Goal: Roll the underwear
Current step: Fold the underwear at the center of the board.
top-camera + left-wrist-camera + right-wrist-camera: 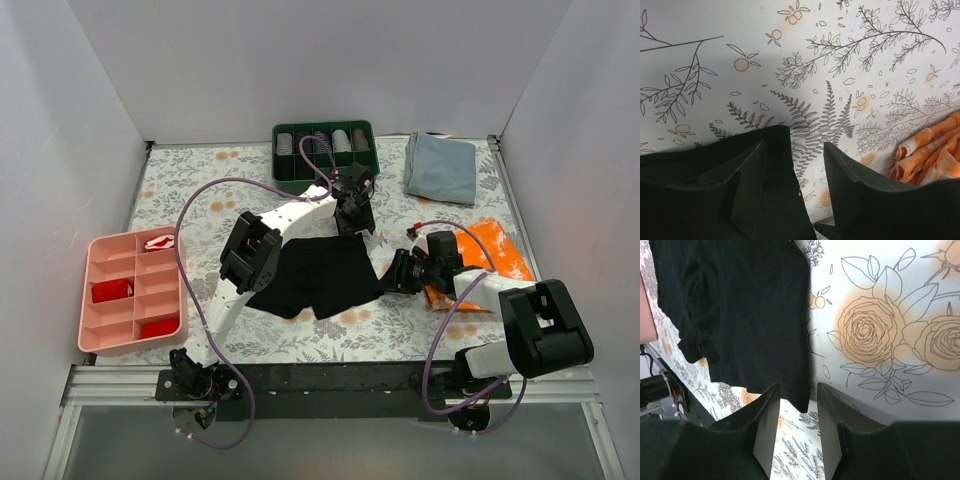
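Floral tablecloth (250, 340) covers the table, and the black underwear (325, 275) lies spread flat at its middle. The left arm (290, 215) stretches forward over the garment, with the left gripper (357, 228) pointing down at its far edge, fingers spread astride its corner. The right arm (480, 290) bends low to the left, and the right gripper (387, 274) sits at the underwear's right edge, fingers parted and pinching nothing.

The underwear (322, 275), a pair of plain black boxer briefs in soft fabric, is lying spread out flat and unrolled near the middle of the floral table (230, 190). Its two short legs are pointing toward the near edge, and its cloth is creasing slightly.
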Controlling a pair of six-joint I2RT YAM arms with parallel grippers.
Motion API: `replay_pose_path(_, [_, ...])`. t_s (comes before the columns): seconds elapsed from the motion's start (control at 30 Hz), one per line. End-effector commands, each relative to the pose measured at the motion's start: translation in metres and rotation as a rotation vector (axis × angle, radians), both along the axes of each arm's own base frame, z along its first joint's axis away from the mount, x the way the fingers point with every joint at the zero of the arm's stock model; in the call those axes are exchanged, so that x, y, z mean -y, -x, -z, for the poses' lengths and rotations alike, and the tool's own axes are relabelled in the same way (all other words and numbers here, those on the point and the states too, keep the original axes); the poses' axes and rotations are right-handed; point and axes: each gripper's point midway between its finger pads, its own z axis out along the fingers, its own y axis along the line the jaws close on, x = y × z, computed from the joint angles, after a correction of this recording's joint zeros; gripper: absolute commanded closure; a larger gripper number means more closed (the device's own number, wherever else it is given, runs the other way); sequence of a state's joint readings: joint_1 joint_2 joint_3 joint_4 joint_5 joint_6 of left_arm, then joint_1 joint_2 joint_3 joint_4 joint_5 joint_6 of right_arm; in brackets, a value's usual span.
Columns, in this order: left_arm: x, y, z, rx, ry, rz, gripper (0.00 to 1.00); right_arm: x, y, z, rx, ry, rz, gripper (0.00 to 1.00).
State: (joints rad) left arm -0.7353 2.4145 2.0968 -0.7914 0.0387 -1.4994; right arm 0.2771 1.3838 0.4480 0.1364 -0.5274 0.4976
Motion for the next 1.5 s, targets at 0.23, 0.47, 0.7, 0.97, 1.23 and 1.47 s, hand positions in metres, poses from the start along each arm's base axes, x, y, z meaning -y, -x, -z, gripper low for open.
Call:
replay_pose_path(0.23, [-0.001,0.005,-0.005,-0.011,-0.017,0.014,0.58,-0.005,-0.015,-0.009,0.052,-0.016,-0.016,0.57])
replay_pose_path(0.47, [-0.004,0.012,0.007,-0.044,-0.032,0.023,0.67,-0.009,-0.013,-0.008,0.044,-0.036,-0.040,0.57])
replay_pose_path(0.7, [-0.004,0.016,0.016,-0.068,-0.035,0.030,0.76,-0.010,-0.007,-0.005,0.029,-0.049,-0.054,0.61])
replay_pose_path(0.97, [0.000,0.016,0.020,-0.077,-0.023,0.041,0.91,-0.010,-0.005,-0.005,0.027,-0.052,-0.051,0.68])
replay_pose_path(1.23, [0.002,0.015,0.015,-0.063,-0.006,0.042,1.00,-0.008,-0.004,-0.007,0.028,-0.050,-0.045,0.81])
replay_pose_path(1.47, [0.018,0.011,-0.022,-0.016,0.106,0.059,1.00,0.004,-0.006,-0.017,0.055,0.013,0.010,0.99])
